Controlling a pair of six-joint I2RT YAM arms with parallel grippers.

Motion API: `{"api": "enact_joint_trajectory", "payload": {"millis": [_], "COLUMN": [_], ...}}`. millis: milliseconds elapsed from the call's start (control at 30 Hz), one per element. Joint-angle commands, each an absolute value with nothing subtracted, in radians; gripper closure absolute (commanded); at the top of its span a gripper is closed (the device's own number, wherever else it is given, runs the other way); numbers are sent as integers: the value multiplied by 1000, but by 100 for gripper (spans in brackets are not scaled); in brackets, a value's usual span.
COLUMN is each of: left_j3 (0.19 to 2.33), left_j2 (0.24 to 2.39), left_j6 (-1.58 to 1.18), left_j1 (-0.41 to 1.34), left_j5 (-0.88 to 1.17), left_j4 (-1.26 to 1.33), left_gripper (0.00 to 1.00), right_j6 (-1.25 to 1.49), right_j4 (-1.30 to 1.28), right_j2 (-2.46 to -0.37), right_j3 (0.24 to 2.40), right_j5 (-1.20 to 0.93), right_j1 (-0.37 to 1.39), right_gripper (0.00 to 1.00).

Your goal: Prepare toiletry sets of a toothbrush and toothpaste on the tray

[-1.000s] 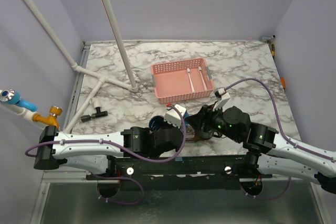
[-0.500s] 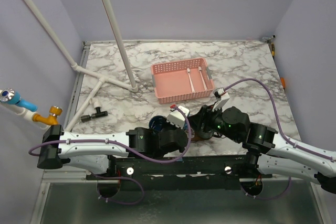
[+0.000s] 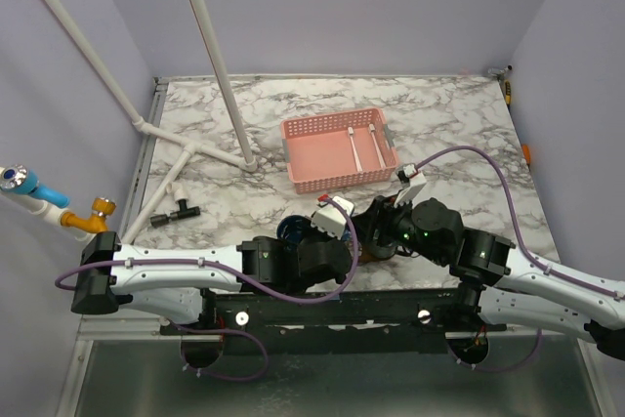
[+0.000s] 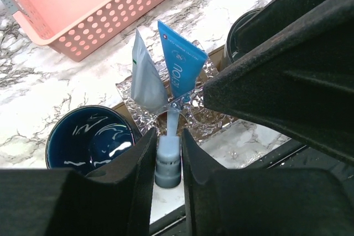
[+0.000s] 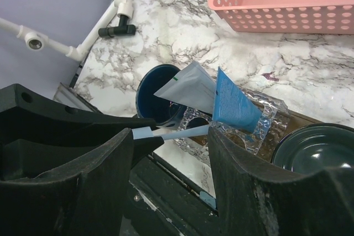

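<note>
My left gripper [image 4: 168, 136] is shut on the end of a slim white toothbrush [image 4: 167, 161]. Its other end is in the air above a clear crinkled glass holder [image 4: 202, 122], which stands on the brown tray [image 5: 276, 136]. Two flat toothpaste tubes stand in that holder, one blue [image 4: 180, 62] and one showing its grey side [image 4: 145, 73]. My right gripper [image 5: 170, 136] is open, its jaws wide on either side of the toothbrush [image 5: 182, 132] without touching it. The blue tube [image 5: 235, 106] and the grey one [image 5: 188, 89] lie just beyond it.
A dark blue cup [image 4: 91, 139] stands left of the holder and a second dark cup [image 5: 312, 147] to its right. The pink basket [image 3: 311, 156] further back holds two more toothbrushes [image 3: 354, 148]. White pipes [image 3: 186, 158] lie at the far left.
The left arm has shifted a little to the right, closer to the right gripper, still holding the toothbrush. The right arm has barely moved.
</note>
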State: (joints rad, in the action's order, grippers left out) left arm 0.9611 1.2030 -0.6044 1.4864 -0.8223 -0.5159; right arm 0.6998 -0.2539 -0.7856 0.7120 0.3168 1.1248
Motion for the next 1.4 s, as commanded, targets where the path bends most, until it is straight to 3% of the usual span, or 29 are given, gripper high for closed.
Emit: {"api": "enact_joint_trajectory", "payload": {"millis": [0,467,1100,1367], "left_j3": [1002,1046,1179,1167], "left_j2": [1197,1153,1137,1021], "left_j6": [-607,-583,-460,-433], "left_j1": [1491,1491,1462,1354], "left_j5": [-849,-826,-723,-603], "left_j4": [-551,-578,-679,-701], "left_gripper": [74,64,57,57], "right_j6": [707,699,611,533], "right_j4": [-239,-261,-470,-494], "right_j2": [-789,-818,-1070,-1208], "right_j3": [702,742,1060,1172], "right_j5": [322,348,664,486], "right_j1": [1131,1131,1119,932], "right_gripper": [40,39,40,40]}}
